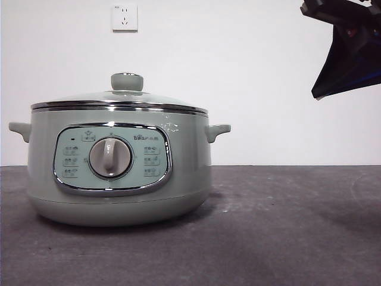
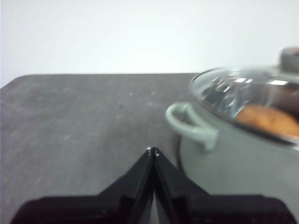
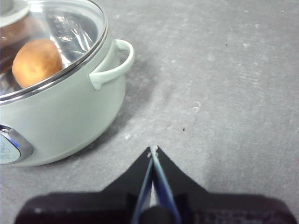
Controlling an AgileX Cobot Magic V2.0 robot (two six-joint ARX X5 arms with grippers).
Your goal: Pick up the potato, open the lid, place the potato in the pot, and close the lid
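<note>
The sage-green pot (image 1: pixel 119 173) stands on the dark table at the left, its grey dial facing me. The glass lid (image 1: pixel 119 98) with its green knob rests shut on the pot's rim. Through the glass, the orange-brown potato (image 3: pixel 36 61) lies inside the pot, also seen as the potato (image 2: pixel 267 119) in the left wrist view. My right gripper (image 3: pixel 153 150) is shut and empty, hovering above the table beside the pot's handle (image 3: pixel 113 65). My left gripper (image 2: pixel 152 151) is shut and empty, off the pot's other handle (image 2: pixel 189 126). A black arm tip (image 1: pixel 348 47) shows at the top right.
A white wall with a socket (image 1: pixel 124 17) rises behind the table. The grey table surface (image 1: pixel 286 226) stretches to the right of the pot.
</note>
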